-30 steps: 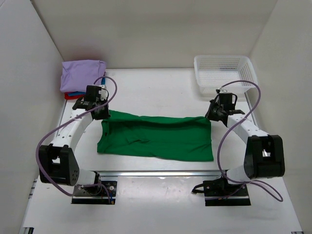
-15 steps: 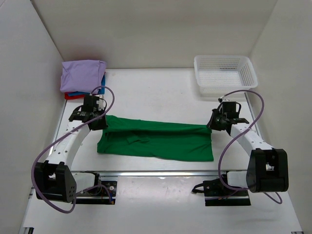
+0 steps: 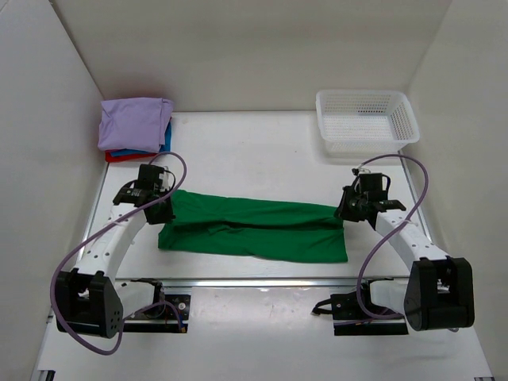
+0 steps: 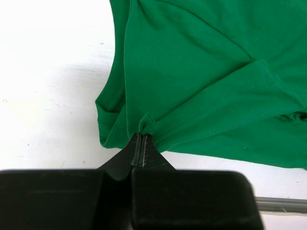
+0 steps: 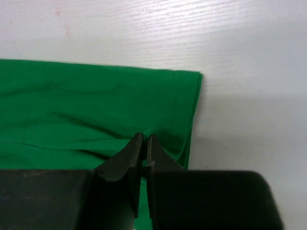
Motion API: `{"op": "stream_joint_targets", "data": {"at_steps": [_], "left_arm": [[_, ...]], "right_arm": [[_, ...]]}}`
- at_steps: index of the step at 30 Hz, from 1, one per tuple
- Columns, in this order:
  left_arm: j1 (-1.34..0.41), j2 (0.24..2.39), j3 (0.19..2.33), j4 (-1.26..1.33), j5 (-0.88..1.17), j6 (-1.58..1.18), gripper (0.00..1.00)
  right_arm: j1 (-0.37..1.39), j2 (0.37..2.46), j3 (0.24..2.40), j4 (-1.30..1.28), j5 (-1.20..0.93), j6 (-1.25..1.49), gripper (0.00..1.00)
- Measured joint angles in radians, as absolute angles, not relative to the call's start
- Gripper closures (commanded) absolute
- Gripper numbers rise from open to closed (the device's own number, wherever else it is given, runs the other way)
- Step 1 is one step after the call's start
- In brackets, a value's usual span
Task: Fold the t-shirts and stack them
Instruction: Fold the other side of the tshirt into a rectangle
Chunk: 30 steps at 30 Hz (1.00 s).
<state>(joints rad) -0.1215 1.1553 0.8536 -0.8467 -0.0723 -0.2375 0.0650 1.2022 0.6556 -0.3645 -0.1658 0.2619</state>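
The bright green t-shirt [image 3: 254, 230] lies as a long band across the table's near middle, its far edge lifted and carried toward the near edge. My left gripper [image 3: 163, 213] is shut on its far left edge, the pinched hem showing in the left wrist view [image 4: 143, 135]. My right gripper [image 3: 347, 213] is shut on its far right edge, seen in the right wrist view [image 5: 144, 138]. The green cloth partly fills both wrist views [image 4: 206, 76] [image 5: 91, 110]. A folded lavender t-shirt [image 3: 133, 123] tops a stack with blue [image 3: 164, 139] and red [image 3: 119, 156] ones at the back left.
A white plastic mesh basket [image 3: 365, 119] stands at the back right. White walls close in the left, right and back. The arm bases and a metal rail [image 3: 254, 282] run along the near edge.
Both grippers have moved toward the near edge, each still holding the green shirt's far edge. The shirt's far half has folded over and the band looks narrower.
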Motion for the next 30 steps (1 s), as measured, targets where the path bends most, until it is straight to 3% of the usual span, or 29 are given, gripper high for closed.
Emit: {"op": "stream_joint_targets", "data": {"at_steps": [20,22,25,26,27,30], "left_arm": [[-0.161,1.177,0.874,-0.963,-0.039,-0.291,1.00],[-0.183,1.177,0.872,-0.968,-0.036,-0.308,1.00],[-0.187,1.171,0.855,-0.974,-0.033,-0.316,1.00],[-0.185,1.168,0.844,-0.978,-0.033,-0.318,0.95],[-0.181,1.165,0.830,-0.984,-0.033,-0.319,0.84],[-0.154,1.158,0.794,-1.007,-0.022,-0.321,0.63]], "right_arm": [[0.044,1.150,0.614,-0.434,-0.170,0.262,1.00],[0.044,1.150,0.613,-0.433,-0.171,0.264,0.93],[0.044,1.154,0.611,-0.434,-0.174,0.265,0.70],[0.043,1.157,0.612,-0.434,-0.174,0.268,0.59],[0.043,1.160,0.612,-0.437,-0.174,0.264,0.52],[0.044,1.161,0.612,-0.448,-0.165,0.261,0.45]]}}
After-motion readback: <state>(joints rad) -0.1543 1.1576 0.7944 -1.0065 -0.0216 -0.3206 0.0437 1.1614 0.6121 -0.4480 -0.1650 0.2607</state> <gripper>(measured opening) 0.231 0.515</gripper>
